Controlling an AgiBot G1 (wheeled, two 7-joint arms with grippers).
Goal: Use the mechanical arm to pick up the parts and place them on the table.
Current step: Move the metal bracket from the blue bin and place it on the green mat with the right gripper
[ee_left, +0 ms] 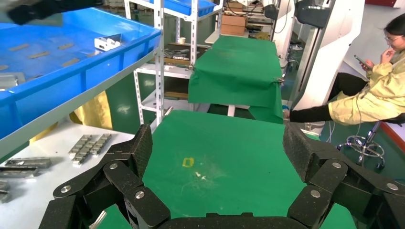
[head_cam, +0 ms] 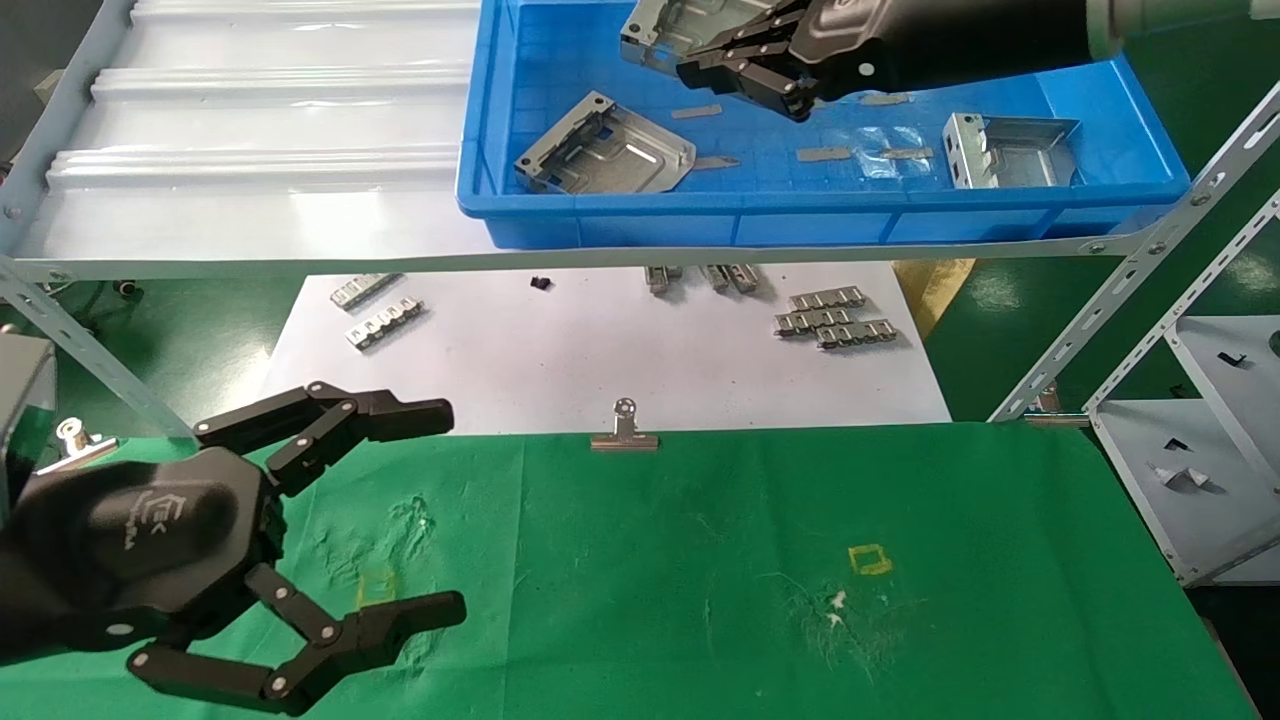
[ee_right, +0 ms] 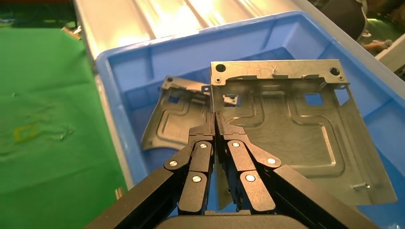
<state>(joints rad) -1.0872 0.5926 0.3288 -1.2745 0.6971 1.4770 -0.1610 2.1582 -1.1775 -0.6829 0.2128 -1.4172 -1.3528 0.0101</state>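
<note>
- Three parts on view, all at the blue tray (head_cam: 760, 205) on the upper shelf: one gripped (head_cam: 665, 35), one lying flat in the tray's left half (head_cam: 605, 150), one near its right end (head_cam: 1010, 150).
- Right gripper (head_cam: 715, 70): above the tray's far side, black fingers (ee_right: 229, 143) pinched together on the edge of the gripped part (ee_right: 286, 129). That plate is held clear of the tray floor, tilted, with its holed flange away from the wrist.
- Second part (ee_right: 174, 112), seen from the right wrist: lies in the tray just behind and beside the held one, partly covered by it.
- Left gripper (head_cam: 430, 510): low at the near left of the table (head_cam: 900, 650), fingers (ee_left: 136, 152) spread wide, nothing between them.
- Table: green cloth, wrinkled, with a small yellow square outline (head_cam: 870, 558) and white scuffs just below it. No part rests on it.
- White sheet (head_cam: 600, 350): between tray shelf and table, carrying small ribbed strips in groups, one at its left (head_cam: 380, 310) and one at its right (head_cam: 835, 318).
- One silver clip (head_cam: 625, 430): on the table's far edge, where cloth meets sheet.
- Thin metal slips (head_cam: 822, 153): scattered on the tray floor between the flat part and the right-hand part.
</note>
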